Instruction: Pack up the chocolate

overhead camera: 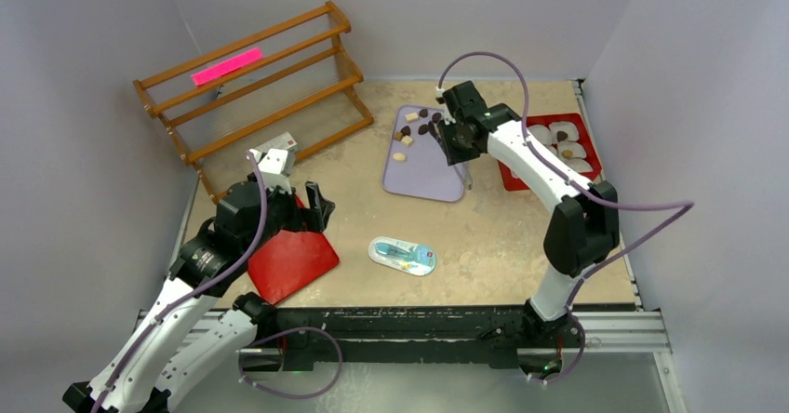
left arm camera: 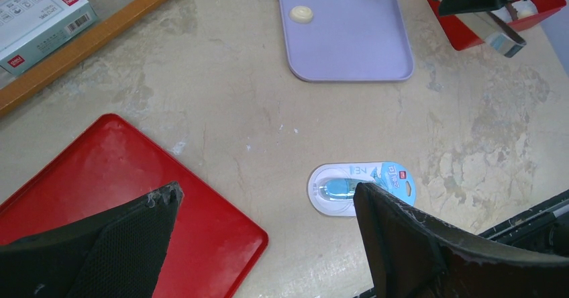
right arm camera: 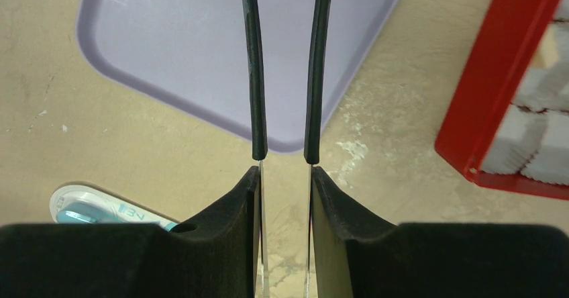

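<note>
Right wrist view: the right gripper (right arm camera: 285, 177) is clenched on a pair of tongs (right arm camera: 255, 76). Their black tips run past the top edge over the purple tray (right arm camera: 188, 43), so I cannot tell whether they pinch anything.

From above, the chocolate (overhead camera: 423, 128) lies loose at the far end of that tray, dark and cream pieces mixed. The left gripper (left arm camera: 265, 194) hangs released to the tray's near left, over a flat red tray (left arm camera: 134, 177).

To pick well, I'd lower the tips astride one piece standing clear of its neighbours. Squeeze gently so it doesn't pop out, then carry it to the paper cups (right arm camera: 537, 123) in the red box (right arm camera: 483, 90) right of the purple tray.

The packet (left arm camera: 362, 184) on the tray's near side carries print, and the carton (left arm camera: 40, 9) to its left a red logo. Both are too small to read.
</note>
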You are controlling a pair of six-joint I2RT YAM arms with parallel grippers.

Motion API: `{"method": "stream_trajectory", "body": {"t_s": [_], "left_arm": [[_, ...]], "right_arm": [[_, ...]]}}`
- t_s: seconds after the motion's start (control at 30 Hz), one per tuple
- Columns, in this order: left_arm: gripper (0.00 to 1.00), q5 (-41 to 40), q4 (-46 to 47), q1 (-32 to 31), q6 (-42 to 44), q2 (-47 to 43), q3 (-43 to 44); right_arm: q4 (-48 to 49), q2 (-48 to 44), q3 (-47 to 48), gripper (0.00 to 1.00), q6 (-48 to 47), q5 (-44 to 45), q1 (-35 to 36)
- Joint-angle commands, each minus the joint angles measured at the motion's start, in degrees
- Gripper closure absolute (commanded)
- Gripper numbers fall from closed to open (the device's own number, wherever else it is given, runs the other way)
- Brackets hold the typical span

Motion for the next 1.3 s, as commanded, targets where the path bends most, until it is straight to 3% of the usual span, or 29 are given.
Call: {"method": "stream_trajectory", "body": {"t_s": [0.0,0.23,0.5,1.27], "left_arm": [[0.00,0.4,0.9,-0.3,0.5,-0.1,0.5],[0.00,1.0,1.1,-0.3,0.6,-0.2,0.5],[0.00,1.4,1.1,-0.3,0.6,-0.3,0.4],[0.00,2.5,1.3,-0.3,0.6,0.2,0.4]], "right_arm": [[-3.6,-5.6,-0.8,0.76,-0.5,3.7,-0.2],[-7.2,-10.6,-3.2,0.76,0.3,6.9,-3.5],[-7.4,-16.6,-9.6,0.76,1.0,3.8,-12.7],[-10.8,-18.0,-14.3,0.72,-1.0,0.9,-30.1]]}}
